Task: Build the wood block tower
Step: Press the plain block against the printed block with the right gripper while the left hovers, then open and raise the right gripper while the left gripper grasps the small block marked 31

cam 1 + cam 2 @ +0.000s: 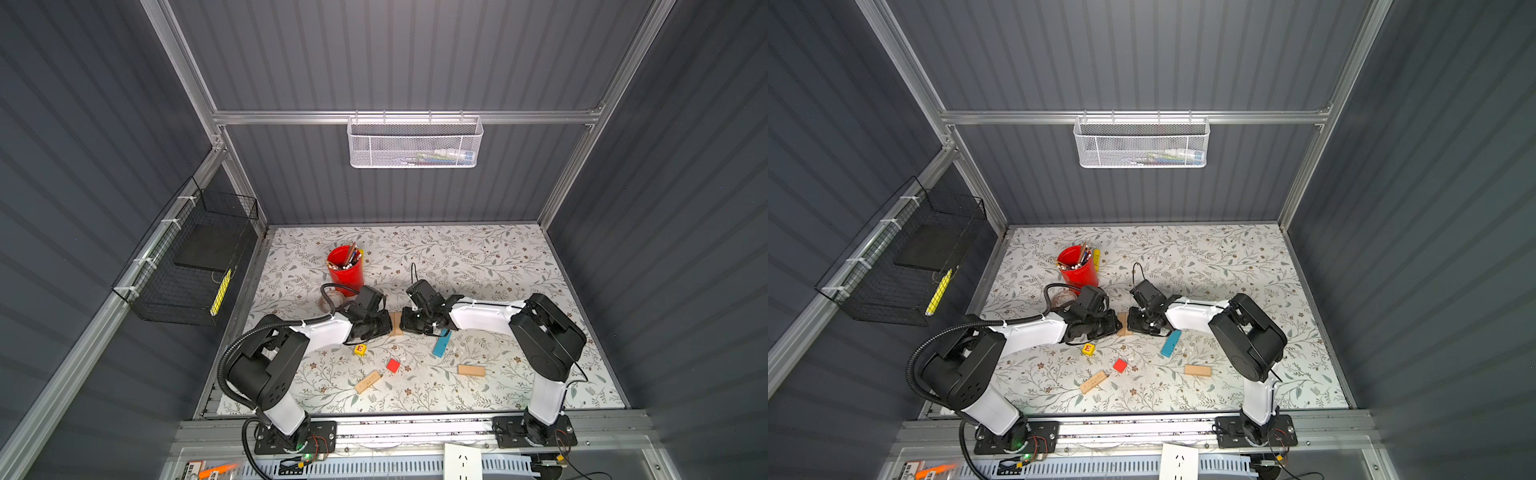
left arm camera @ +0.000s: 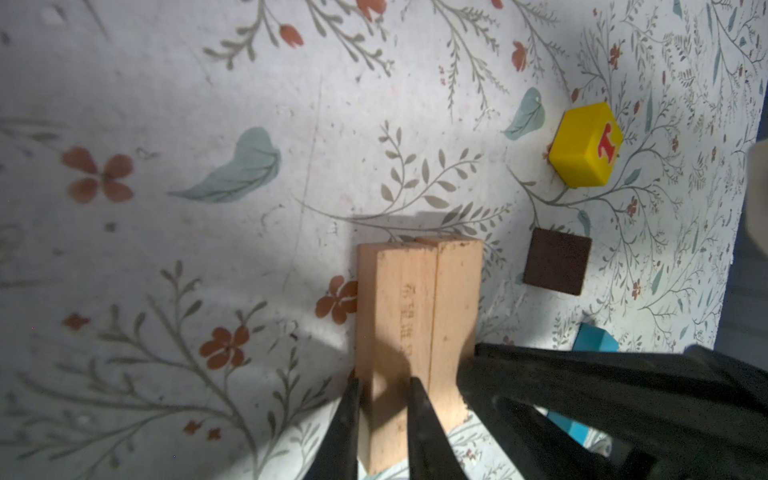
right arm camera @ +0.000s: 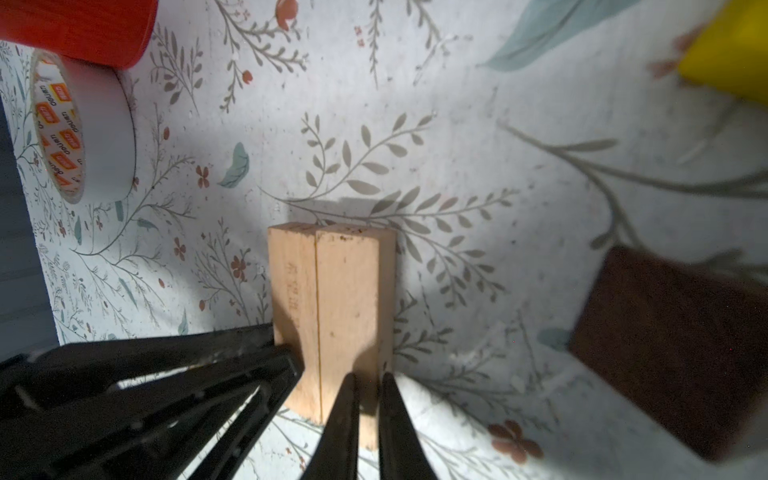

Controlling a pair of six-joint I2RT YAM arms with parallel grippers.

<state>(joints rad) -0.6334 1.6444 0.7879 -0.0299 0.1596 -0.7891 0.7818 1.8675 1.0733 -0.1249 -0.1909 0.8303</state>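
Observation:
Two tan planks stand side by side on the floral table, between both grippers. My left gripper is shut on the engraved plank. My right gripper is shut on the neighbouring plank. A blue plank lies just in front of the right gripper. In both top views a yellow E cube, a red cube and two more tan planks lie nearer the front. A yellow T cube and a dark brown piece sit beyond the pair.
A red cup of pencils stands behind the left arm, with a roll of tape beside it. A white mesh basket hangs on the back wall and a black wire basket on the left wall.

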